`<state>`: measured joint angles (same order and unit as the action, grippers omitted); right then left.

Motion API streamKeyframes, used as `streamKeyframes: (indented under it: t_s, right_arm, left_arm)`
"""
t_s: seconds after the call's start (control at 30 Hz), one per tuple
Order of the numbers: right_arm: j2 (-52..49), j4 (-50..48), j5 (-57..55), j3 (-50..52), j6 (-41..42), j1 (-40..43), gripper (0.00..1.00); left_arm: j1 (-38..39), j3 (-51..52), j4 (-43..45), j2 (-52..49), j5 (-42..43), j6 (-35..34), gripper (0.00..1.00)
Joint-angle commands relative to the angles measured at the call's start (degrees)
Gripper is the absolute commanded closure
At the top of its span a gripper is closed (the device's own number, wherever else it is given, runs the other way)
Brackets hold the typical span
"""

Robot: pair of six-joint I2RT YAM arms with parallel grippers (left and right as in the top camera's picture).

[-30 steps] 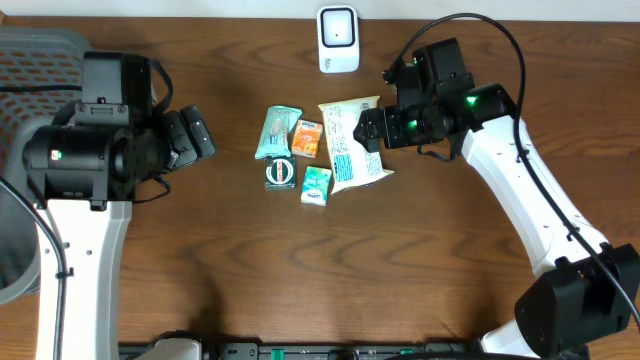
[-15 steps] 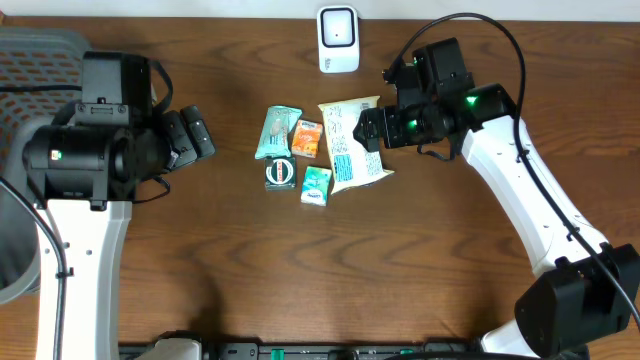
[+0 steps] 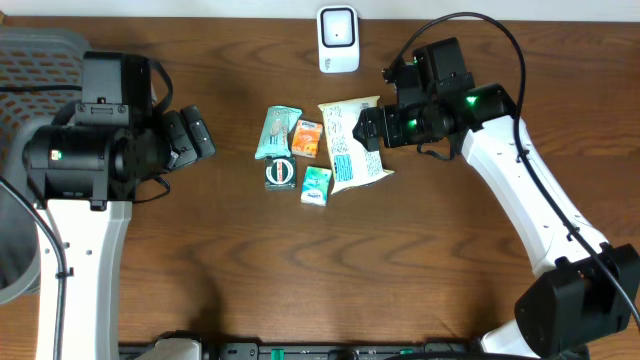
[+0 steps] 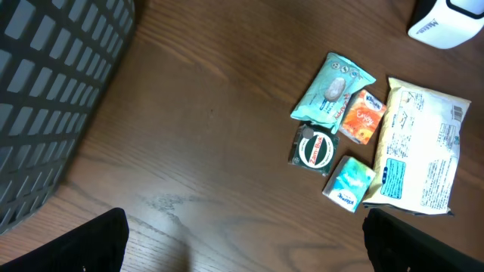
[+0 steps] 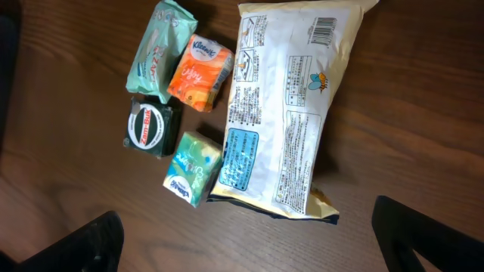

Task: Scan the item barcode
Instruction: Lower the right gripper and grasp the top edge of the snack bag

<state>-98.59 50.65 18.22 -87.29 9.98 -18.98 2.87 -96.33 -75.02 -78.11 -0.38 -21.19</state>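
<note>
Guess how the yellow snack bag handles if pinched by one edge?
Probably floppy: the yellow bag is thin film with crimped ends, so it should sag. Likely light for its size, since it looks puffy. Glossy film may slip; pushing it could nudge the teal pack alongside.

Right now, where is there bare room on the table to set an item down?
Bare table lies between the left gripper and the small packets, and along the near side. Crowded: the packets packed against the snack bag, by the right gripper.
</note>
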Motion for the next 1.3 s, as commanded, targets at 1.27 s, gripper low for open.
streamKeyframes:
  t_s: [1.27]
  right_arm:
    - [0.09, -0.74, -4.04, -0.74, -0.81, -0.55, 0.01]
  left_arm:
    - [-0.17, -0.13, -0.2, 0.26, -0.72, -0.68, 0.02]
